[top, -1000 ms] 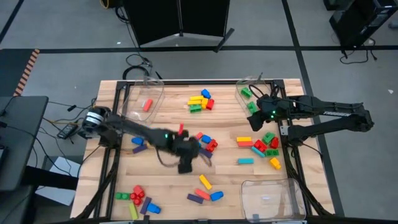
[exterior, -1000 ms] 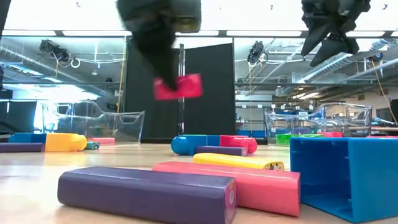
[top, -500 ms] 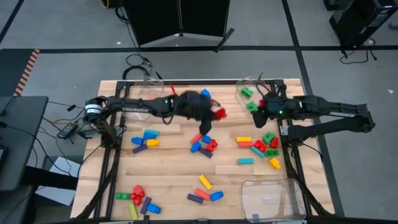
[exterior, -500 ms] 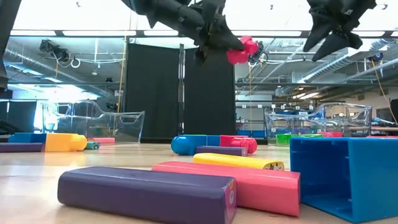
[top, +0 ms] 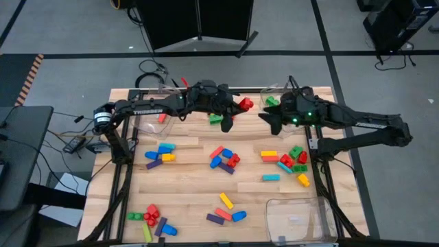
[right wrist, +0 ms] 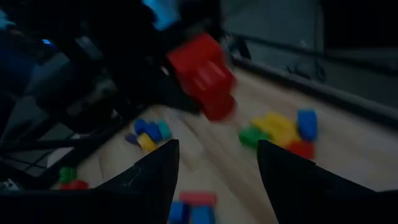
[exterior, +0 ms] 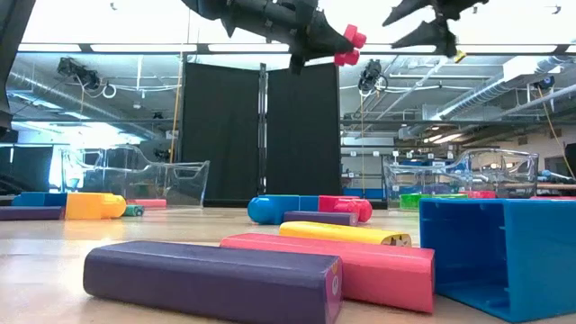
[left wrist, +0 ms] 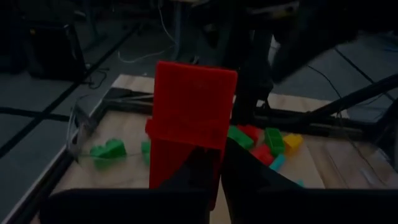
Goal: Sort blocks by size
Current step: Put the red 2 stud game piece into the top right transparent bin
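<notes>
My left gripper (top: 235, 104) is shut on a red block (top: 244, 104) high above the far middle of the table; the block also shows in the low view (exterior: 351, 40) and the left wrist view (left wrist: 194, 106). My right gripper (top: 264, 118) is open and empty, just to the block's right, with its fingers pointing toward the block (right wrist: 202, 74). Many more coloured blocks lie in loose groups on the wooden table (top: 192, 192). Green blocks (top: 273, 103) lie in the far right clear bin, and one red block (top: 162, 115) lies in the far left bin. My left gripper pinches the red block between its two fingers at the end nearest the wrist (left wrist: 186, 165). The fingers come roughly level from the table's left. The block sticks out beyond the fingertips, its studded end (exterior: 358, 38) toward my right gripper, lifted clear of the table.
Clear bins stand at the far left (top: 156, 103), far right (top: 278, 96) and near right (top: 295, 219). Block groups lie at mid table (top: 225, 158), right (top: 291, 161), left (top: 159, 154) and near the front edge (top: 152, 221). A purple bar (exterior: 211, 279) lies close to the low camera.
My left gripper has risen from mid table with the red block and swung toward the far edge, then toward the right, keeping hold. My right gripper has tipped from pointing down to roughly level and has moved toward the left, toward the block.
</notes>
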You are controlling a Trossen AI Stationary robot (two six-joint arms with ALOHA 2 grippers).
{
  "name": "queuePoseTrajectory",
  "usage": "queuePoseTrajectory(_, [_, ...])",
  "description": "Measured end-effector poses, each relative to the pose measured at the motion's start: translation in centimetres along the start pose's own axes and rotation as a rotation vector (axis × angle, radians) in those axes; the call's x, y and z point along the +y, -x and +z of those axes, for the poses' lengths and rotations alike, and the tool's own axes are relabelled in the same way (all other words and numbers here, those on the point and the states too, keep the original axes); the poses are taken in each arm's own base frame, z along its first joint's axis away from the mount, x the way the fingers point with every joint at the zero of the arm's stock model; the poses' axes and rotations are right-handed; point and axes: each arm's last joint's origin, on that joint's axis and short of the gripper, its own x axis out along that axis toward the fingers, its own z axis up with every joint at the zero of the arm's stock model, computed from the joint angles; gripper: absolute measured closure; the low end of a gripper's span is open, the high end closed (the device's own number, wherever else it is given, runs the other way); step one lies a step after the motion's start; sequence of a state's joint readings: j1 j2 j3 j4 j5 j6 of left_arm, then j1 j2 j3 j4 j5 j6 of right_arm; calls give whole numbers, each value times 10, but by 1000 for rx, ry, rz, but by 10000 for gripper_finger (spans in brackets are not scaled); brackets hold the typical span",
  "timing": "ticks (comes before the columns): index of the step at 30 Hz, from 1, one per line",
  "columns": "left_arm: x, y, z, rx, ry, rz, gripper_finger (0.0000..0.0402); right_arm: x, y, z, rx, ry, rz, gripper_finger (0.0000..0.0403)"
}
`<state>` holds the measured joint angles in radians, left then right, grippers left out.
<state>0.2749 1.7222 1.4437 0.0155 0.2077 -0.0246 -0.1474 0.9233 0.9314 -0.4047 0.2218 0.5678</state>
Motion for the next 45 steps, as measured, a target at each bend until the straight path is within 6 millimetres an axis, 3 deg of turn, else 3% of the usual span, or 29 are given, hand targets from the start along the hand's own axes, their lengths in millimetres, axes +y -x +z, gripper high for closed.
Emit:
queuePoseTrajectory(8, [-2, 2, 12, -61, -6, -70, 373, 9, -23, 10, -109, 133, 52, 170])
queuePoseTrajectory(19, [-6, 2, 14, -79, 60, -191, 375, 10, -36, 16, -174, 274, 56, 99])
queuePoseTrajectory(24, [-8, 3, 16, -88, 83, -234, 375, 14, -45, 18, -223, 323, 67, 91])
queuePoseTrajectory(29, [-8, 3, 16, -91, 105, -238, 376, 14, -46, 21, -246, 344, 70, 128])
queuePoseTrajectory(36, [-7, 2, 17, -103, 99, -227, 376, 14, -46, 21, -240, 346, 98, 263])
queuePoseTrajectory(40, [-7, 2, 17, -108, 102, -184, 369, 14, -46, 21, -237, 361, 104, 262])
queuePoseTrajectory(45, [-6, 2, 17, -108, 111, -167, 317, 12, -46, 22, -235, 367, 92, 262])
